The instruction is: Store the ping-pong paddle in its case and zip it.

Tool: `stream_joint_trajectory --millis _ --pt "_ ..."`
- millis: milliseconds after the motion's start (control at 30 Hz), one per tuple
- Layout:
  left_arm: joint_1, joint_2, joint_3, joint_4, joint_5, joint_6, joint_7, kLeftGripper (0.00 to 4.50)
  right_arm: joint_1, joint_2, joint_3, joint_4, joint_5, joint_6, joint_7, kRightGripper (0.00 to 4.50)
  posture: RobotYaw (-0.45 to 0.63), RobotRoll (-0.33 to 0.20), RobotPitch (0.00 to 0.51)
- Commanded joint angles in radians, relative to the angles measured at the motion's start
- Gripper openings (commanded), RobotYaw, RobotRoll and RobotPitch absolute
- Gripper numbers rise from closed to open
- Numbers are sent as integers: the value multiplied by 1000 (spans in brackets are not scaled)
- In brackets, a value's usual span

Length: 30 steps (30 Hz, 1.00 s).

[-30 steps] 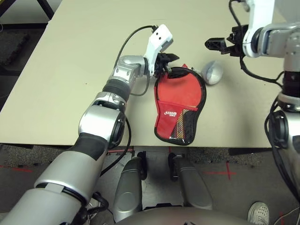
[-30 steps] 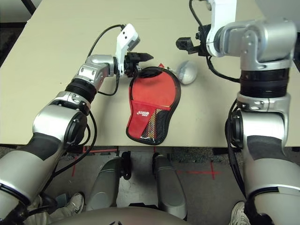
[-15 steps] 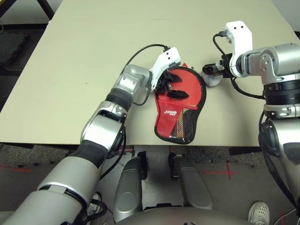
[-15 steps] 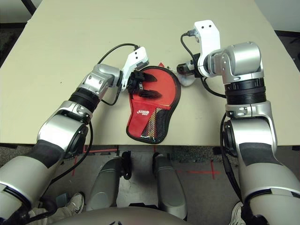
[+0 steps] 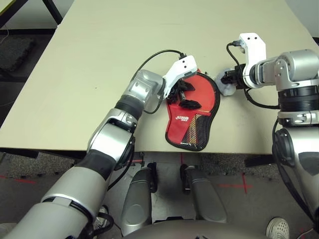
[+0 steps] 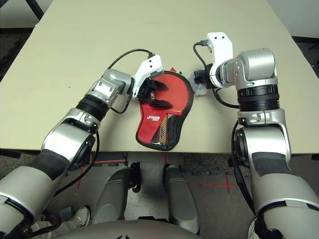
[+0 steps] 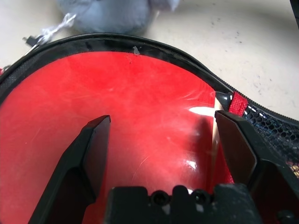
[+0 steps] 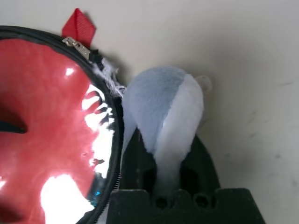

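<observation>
The case (image 5: 192,117) lies at the table's (image 5: 89,59) near edge, the paddle (image 7: 117,116) inside it, red face up. The left gripper (image 5: 184,94) hangs spread wide over that face. Beyond, the right gripper (image 5: 228,79) pinches a grey-white fabric lump (image 8: 163,116).

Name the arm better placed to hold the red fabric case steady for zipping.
Left. Its open left gripper hovers over the glossy red paddle face inside the red fabric case; the right gripper is shut on the grey-white fabric lump.

A glossy red rubber paddle (image 7: 140,121) is rimmed by matt black cloth case (image 5: 192,130); a soft fleecy lump (image 8: 163,112) is seen on the matt table (image 5: 99,45).
</observation>
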Motion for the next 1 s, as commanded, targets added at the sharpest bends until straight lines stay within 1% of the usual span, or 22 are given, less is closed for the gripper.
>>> stream_joint_trajectory --millis 33,100,233,367,567,733,867,1000 --pt "-2 -7 -10 57 23 23 35 4500 26 -69 63 21 -46 -50 31 167 -123 0 194" --pt "-8 -8 -13 81 31 33 51 4500 31 -105 101 16 -53 -74 65 166 -126 0 197" --pt "-16 -12 -22 117 41 43 61 4500 32 -148 150 3 -61 -86 118 161 -128 0 200" --pt "-20 -16 -31 141 51 43 74 4500 42 -182 187 -52 -52 -48 167 159 -127 0 204" --pt "-33 -21 -28 158 54 37 85 4500 149 -314 250 -331 29 84 274 159 -121 0 209" --pt "-43 -26 -16 174 52 37 99 4500 226 -431 269 -535 101 155 333 158 -131 0 222" --pt "-46 -32 -16 183 52 39 101 4500 276 -493 255 -654 158 186 362 145 -136 0 227" --pt "-47 -38 -16 187 53 40 103 4500 355 -535 201 -807 241 230 393 144 -146 0 233"
